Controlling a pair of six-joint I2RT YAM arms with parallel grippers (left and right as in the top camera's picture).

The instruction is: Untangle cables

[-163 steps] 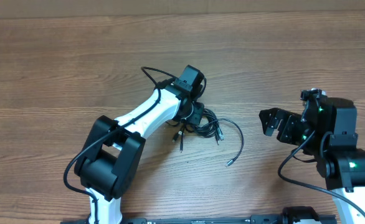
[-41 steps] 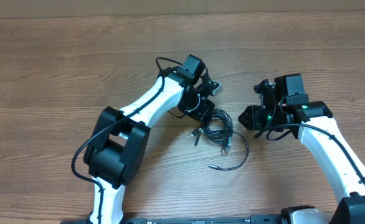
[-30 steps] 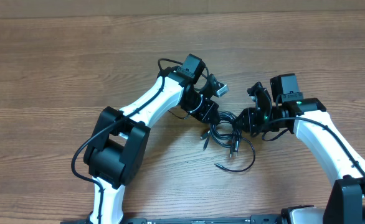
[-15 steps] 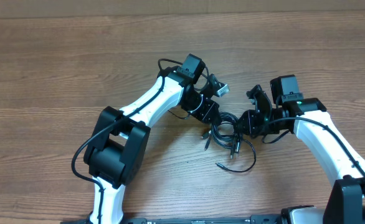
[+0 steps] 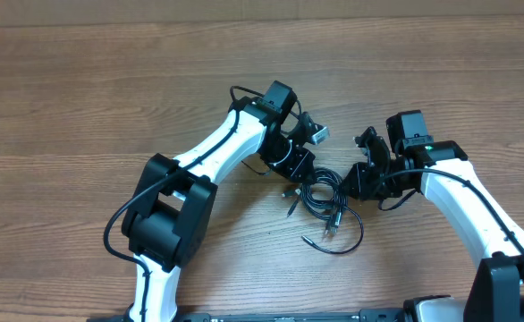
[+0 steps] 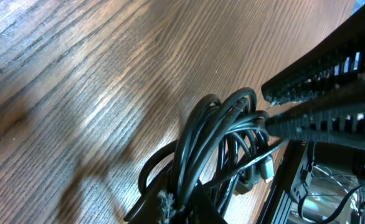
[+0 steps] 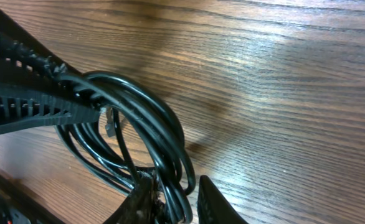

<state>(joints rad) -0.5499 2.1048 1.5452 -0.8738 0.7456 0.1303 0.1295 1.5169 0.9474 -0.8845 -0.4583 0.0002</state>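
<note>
The cables (image 5: 323, 195) are a tangled bunch of thin black cords above the wooden table, stretched between my two grippers. One loose end (image 5: 307, 240) curls toward the front. My left gripper (image 5: 300, 166) is shut on the bunch's left side; its wrist view shows the looped cables (image 6: 215, 134) running between its fingers at the left gripper (image 6: 181, 198). My right gripper (image 5: 352, 182) holds the right side. In its wrist view the cables (image 7: 151, 118) pass between its narrow jaws at the right gripper (image 7: 173, 186). A silver plug (image 6: 266, 168) hangs in the bunch.
The wooden table (image 5: 83, 107) spreads wide on all sides of the bunch. Its back edge runs along the top of the overhead view. The left arm's own thick wire (image 5: 236, 90) loops above its wrist. Both arm bases stand at the front edge.
The right arm came in from the far right and closed on the bunch, which the left gripper had dragged rightward. In the last second the loose end slid slightly left.
</note>
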